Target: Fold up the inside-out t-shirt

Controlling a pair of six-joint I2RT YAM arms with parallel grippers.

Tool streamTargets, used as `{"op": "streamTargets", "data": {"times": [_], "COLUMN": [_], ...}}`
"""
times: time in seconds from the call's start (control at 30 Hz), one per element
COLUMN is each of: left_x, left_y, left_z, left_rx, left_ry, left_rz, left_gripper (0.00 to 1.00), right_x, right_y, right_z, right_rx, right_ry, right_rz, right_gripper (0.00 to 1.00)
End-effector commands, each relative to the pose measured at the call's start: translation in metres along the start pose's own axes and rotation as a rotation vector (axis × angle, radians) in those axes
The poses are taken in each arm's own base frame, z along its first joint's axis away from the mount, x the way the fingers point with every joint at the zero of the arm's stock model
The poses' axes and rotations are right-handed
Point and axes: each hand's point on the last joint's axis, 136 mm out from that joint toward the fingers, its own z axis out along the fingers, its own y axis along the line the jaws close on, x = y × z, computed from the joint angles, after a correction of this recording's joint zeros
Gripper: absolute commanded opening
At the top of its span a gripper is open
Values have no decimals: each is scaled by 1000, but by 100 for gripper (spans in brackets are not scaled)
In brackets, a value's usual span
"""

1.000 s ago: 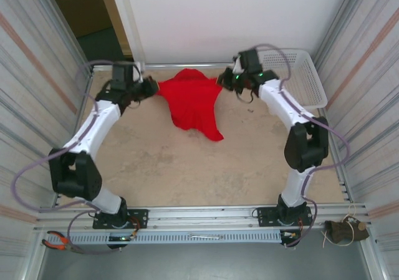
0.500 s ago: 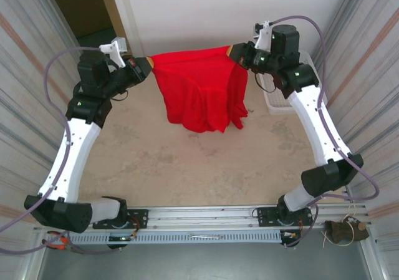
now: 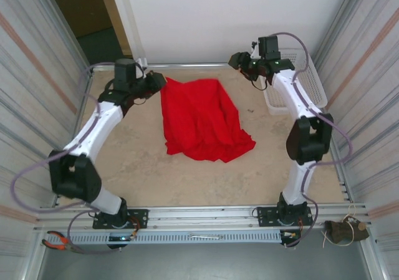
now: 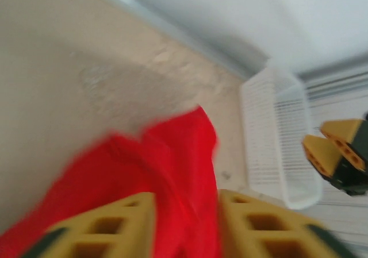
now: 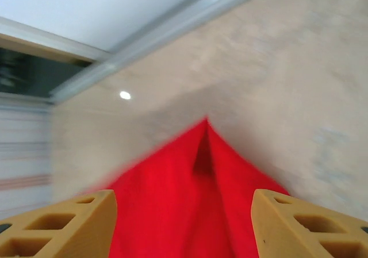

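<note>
The inside-out t-shirt (image 3: 202, 121) lies on the far half of the beige worktop (image 3: 187, 186), between the two arms. It is spread out loosely with soft creases, and its near edge bunches into a point toward the right. The white mesh basket (image 3: 312, 83) stands at the far right corner of the worktop, apart from the cloth.

In the overhead view the left tool (image 3: 157, 80) sits right at the shirt's far left corner. From the left wrist, this tool (image 4: 185, 196) has its yellow fingers (image 4: 109, 229) parted by a moderate gap. Red cloth (image 4: 167, 160) shows through that gap and runs on ahead over the worktop (image 4: 69, 74). The picture is blurred, so I cannot tell whether either finger touches the fabric, but nothing is pinched between them. Farther off in that view stands the basket (image 4: 276, 131). In front of it is the right tool (image 4: 316, 136), its fingers apart.

Overhead, the right tool (image 3: 235, 60) is near the basket's far left corner, a little apart from the shirt's far right corner. From the right wrist, this tool (image 5: 184, 195) is spread wide and empty. Its fingers (image 5: 305, 223) stand well to either side of the red shirt (image 5: 172, 229) below. The cloth rises to a small peaked fold between them, with bare worktop (image 5: 287, 97) beyond.
</note>
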Motion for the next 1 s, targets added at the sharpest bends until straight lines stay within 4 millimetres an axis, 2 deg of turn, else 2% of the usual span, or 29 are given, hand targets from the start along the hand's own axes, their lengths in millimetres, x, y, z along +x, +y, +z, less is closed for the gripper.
{"op": "streamTargets", "data": {"times": [0.0, 0.03, 0.1, 0.23, 0.3, 0.4, 0.5, 0.63, 0.77, 0.97], "left_x": [-30, -31, -29, -5, 13, 38, 55, 63, 67, 68], "left_y": [-6, -2, 6, 24, 37, 59, 82, 98, 100, 98], "left_z": [-2, -3, -9, -23, -31, -44, -54, -64, -68, -64], "left_rx": [14, 2, -21, -61, -91, -150, -202, -218, -215, -192], "left_ry": [-53, -58, -67, -37, -13, 4, 10, 14, 19, 36], "left_rz": [57, 66, 71, 71, 64, 65, 47, 3, -5, -11], "left_gripper": [61, 64, 69, 72, 73, 75, 76, 76, 76, 76], "right_x": [31, 56, 89, 160, 188, 216, 223, 224, 226, 222], "right_y": [36, 26, 20, 17, 17, 18, 26, 25, 20, 6], "right_z": [-41, -36, -35, -20, -7, 18, 38, 61, 78, 93], "right_rx": [75, 122, 164, 185, 190, 208, 237, 274, 297, 337], "right_ry": [-1, 53, 108, 253, 308, 361, 352, 369, 385, 397], "right_rz": [-263, -312, -400, -517, -553, -576, -609, -616, -621, -599], "right_gripper": [62, 62, 62, 62, 62, 61, 62, 58, 51, 32]}}
